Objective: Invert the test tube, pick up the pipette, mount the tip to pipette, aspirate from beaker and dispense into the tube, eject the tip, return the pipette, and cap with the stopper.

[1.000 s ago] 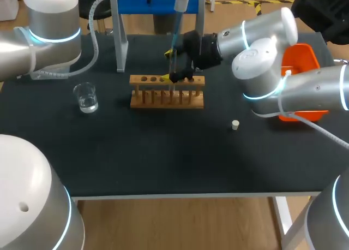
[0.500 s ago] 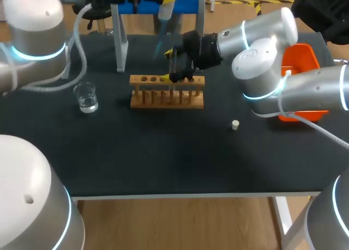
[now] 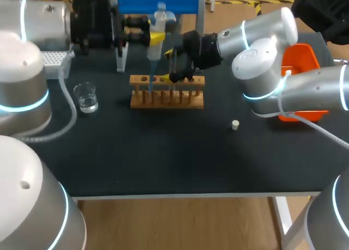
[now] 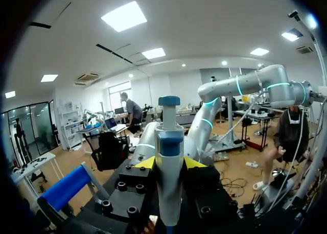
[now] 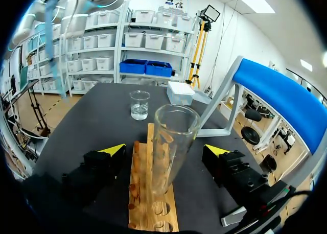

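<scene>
My left gripper is shut on the blue and white pipette, held upright behind the wooden rack. The pipette's long tip hangs down over the rack's left holes. In the left wrist view the pipette stands between the yellow tips. My right gripper is open wide around the upright glass test tube, which stands mouth up in the rack; neither finger touches it. The beaker with clear liquid sits left of the rack. The white stopper lies to the right.
A blue-topped pipette stand rises behind the rack. A white tip box is at the far left, behind the beaker. An orange bin sits at the right edge, partly behind my right arm.
My left arm has carried the pipette leftward and down, from up by the stand to just above the rack. The right arm and the tube have not moved.
</scene>
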Robot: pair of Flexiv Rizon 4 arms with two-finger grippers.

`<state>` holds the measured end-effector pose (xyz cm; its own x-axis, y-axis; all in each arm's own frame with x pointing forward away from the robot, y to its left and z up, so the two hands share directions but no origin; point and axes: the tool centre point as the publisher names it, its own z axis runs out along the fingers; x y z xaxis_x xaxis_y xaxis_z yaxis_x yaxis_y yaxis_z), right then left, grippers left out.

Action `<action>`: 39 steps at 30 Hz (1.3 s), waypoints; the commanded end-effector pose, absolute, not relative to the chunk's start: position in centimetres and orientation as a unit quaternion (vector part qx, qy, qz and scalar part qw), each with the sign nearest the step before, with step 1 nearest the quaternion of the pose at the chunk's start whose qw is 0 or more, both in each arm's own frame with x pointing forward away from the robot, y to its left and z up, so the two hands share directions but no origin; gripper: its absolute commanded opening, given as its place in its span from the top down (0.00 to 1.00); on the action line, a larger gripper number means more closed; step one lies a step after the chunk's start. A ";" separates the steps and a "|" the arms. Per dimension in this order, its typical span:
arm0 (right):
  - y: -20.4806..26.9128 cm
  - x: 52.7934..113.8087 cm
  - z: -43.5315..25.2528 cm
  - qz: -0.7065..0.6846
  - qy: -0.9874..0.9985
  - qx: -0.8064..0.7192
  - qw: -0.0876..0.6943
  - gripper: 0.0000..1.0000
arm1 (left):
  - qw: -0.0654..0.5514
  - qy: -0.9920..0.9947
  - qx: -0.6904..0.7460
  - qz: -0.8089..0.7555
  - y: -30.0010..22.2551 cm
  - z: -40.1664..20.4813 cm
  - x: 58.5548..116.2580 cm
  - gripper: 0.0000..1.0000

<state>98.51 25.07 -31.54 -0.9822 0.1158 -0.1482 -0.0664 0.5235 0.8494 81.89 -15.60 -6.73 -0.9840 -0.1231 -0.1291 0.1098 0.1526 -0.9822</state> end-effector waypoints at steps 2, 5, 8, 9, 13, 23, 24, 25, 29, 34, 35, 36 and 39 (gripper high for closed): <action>25.0 98.5 -31.5 0.487 0.868 0.014 0.092 0.00 | 0.101 0.737 -0.014 -0.668 -17.5 -8.9 79.4 1.00; 25.0 98.5 -31.5 0.487 0.868 0.014 0.092 0.00 | 0.091 0.737 -0.005 -0.669 -18.3 -9.6 78.7 1.00; 25.0 98.5 -31.5 0.487 0.868 0.014 0.092 0.00 | 0.085 0.734 0.001 -0.674 -19.1 -10.1 78.2 1.00; 25.0 98.5 -31.5 0.487 0.868 0.014 0.092 0.00 | 0.076 0.736 0.002 -0.673 -19.5 -10.4 78.2 1.00; 25.0 98.5 -31.5 0.487 0.868 0.014 0.092 0.00 | 0.061 0.734 0.012 -0.677 -20.7 -11.0 77.9 1.00; 25.0 98.5 -31.5 0.487 0.868 0.014 0.092 0.00 | 0.061 0.732 0.012 -0.678 -20.9 -11.2 78.5 1.00; 25.0 98.5 -31.5 0.487 0.868 0.014 0.092 0.00 | 0.062 0.732 0.012 -0.678 -20.9 -11.2 78.5 1.00; 25.0 98.5 -31.5 0.487 0.868 0.014 0.092 0.00 | 0.064 0.733 0.008 -0.677 -20.8 -11.3 78.6 1.00; 25.0 98.5 -31.5 0.487 0.868 0.014 0.092 0.00 | 0.066 0.731 -0.001 -0.679 -20.7 -11.4 78.7 1.00; 25.0 98.5 -31.5 0.487 0.868 0.014 0.092 0.00 | 0.069 0.732 -0.027 -0.678 -20.6 -11.5 78.8 1.00; 25.0 98.5 -31.5 0.487 0.868 0.014 0.092 0.00 | 0.072 0.729 -0.027 -0.680 -20.6 -11.5 78.8 1.00; 25.0 98.5 -31.5 0.487 0.868 0.014 0.092 0.00 | 0.072 0.728 -0.028 -0.681 -20.5 -11.5 78.8 1.00; 25.0 98.5 -31.5 0.487 0.868 0.014 0.092 0.00 | 0.072 0.728 -0.029 -0.681 -20.5 -11.4 78.9 1.00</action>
